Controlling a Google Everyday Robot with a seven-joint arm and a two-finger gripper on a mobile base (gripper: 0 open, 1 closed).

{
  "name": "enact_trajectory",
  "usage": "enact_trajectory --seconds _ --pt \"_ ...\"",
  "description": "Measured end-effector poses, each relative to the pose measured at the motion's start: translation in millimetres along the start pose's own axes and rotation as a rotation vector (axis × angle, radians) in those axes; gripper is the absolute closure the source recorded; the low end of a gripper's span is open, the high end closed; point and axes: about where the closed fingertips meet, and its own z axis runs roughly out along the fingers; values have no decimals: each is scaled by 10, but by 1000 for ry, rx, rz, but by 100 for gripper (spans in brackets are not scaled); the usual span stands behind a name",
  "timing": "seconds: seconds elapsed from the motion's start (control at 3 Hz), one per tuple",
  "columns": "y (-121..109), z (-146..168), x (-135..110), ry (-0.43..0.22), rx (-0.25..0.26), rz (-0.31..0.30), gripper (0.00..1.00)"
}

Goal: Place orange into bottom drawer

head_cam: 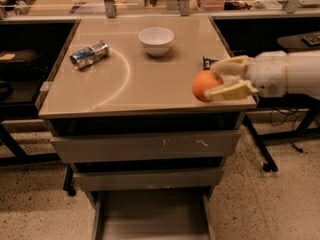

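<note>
The orange is held in my gripper, whose cream fingers close around it from the right. It hangs just above the front right corner of the tan cabinet top. My white arm reaches in from the right edge. The bottom drawer is pulled open at the bottom of the view, its flat grey floor bare. Above it are the plain middle drawer front and the top drawer front with white scratch marks, both shut.
A white bowl stands at the back middle of the top. A crushed silver can lies at the back left. Black table frames stand on both sides, with legs on the speckled floor. A cluttered shelf runs along the back.
</note>
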Motion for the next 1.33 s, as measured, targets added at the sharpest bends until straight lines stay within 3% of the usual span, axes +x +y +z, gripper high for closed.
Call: enact_trajectory --seconds 0.33,0.67,1.0,1.33 --pt "459 -403 332 54 79 37 100" --pt "941 -626 814 141 124 96 100" --pt "1127 -583 966 155 101 130 100" --pt "1127 -582 966 155 101 130 100"
